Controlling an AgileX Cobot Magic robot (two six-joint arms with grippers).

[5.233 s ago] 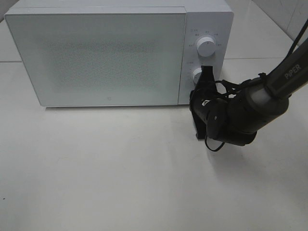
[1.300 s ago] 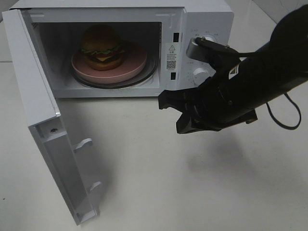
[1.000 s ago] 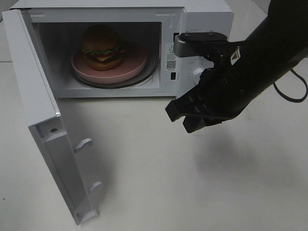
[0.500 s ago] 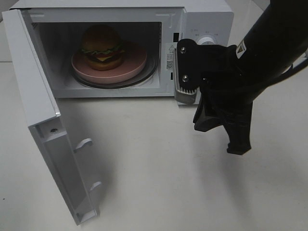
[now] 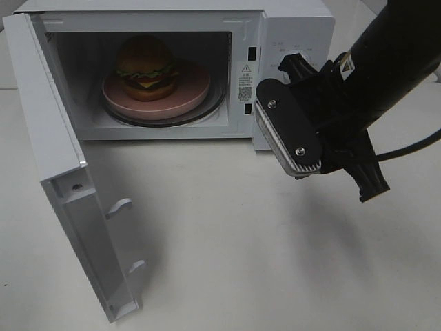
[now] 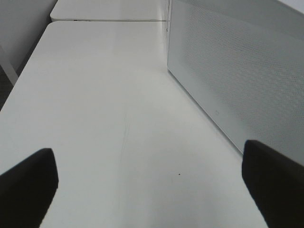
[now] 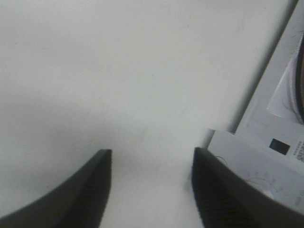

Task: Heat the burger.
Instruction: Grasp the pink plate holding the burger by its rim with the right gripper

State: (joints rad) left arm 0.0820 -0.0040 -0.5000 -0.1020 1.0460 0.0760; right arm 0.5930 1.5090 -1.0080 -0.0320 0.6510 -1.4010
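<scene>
A boxy white microwave [image 5: 296, 27] with smooth, matte plastic walls stands on a pale, flat table [image 5: 241, 276], its door [image 5: 48, 138] swung fully out on the hinge at the exterior view's left; the door's inner face is a plain white slab with two small moulded hooks [image 5: 118, 207] along its free edge. Inside the cavity a round, glossy pink plate [image 5: 196, 88] sits on a clear circular turntable [image 5: 219, 103], and a small printed label [image 5: 244, 81] is stuck on the frame beside the opening. The burger [image 5: 145, 67] rests on that plate, toward the cavity's back left: a small round stack with a smooth tan-brown domed bun, a ruffled green layer, yellow and reddish bands and a darker base, clearly narrower than the plate. The right gripper [image 7: 151, 152] hangs over bare table just in front of the control panel, its two dark, curved fingers parted with nothing between them. The left gripper [image 6: 147, 149] is spread wide over the tabletop, empty, near the door's finely dotted outer face.
</scene>
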